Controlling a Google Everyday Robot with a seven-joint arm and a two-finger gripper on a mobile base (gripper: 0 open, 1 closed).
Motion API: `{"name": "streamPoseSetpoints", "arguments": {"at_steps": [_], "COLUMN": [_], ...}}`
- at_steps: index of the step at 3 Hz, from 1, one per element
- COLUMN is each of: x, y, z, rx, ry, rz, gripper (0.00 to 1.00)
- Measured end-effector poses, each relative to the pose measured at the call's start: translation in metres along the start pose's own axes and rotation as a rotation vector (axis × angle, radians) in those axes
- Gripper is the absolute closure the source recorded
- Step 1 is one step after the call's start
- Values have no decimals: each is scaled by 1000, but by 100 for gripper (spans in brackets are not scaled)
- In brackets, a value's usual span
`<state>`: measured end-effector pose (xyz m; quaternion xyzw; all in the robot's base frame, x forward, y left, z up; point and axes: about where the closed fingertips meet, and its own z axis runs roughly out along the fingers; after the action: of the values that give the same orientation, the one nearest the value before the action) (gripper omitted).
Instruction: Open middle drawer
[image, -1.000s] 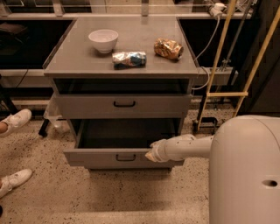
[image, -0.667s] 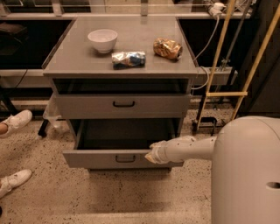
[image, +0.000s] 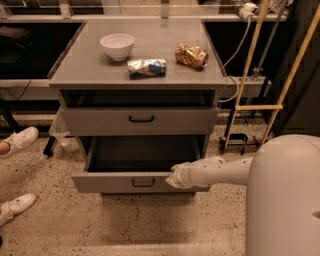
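The middle drawer is a grey metal drawer with a small black loop handle. It stands pulled out from the cabinet, and its dark inside shows empty. My gripper, at the end of the white arm, is at the right part of the drawer's front panel, at its top edge. The drawer above is shut, with its own black handle. Anything below the open drawer is hidden.
The cabinet top holds a white bowl, a blue-and-white snack bag and a brown snack bag. White shoes of a person are on the floor at the left. Yellow poles and cables stand at the right.
The drawer front and my gripper have come slightly toward the camera, so the drawer is a little farther out.
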<state>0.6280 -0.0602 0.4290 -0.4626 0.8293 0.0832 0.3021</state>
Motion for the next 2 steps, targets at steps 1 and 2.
{"name": "streamPoseSetpoints", "arguments": {"at_steps": [1, 2], "x": [-2, 4], "y": [-1, 6], "z": [-2, -4], "rx": [0, -2], "ry": [0, -8], "rz": [0, 8], "gripper": [100, 100]}}
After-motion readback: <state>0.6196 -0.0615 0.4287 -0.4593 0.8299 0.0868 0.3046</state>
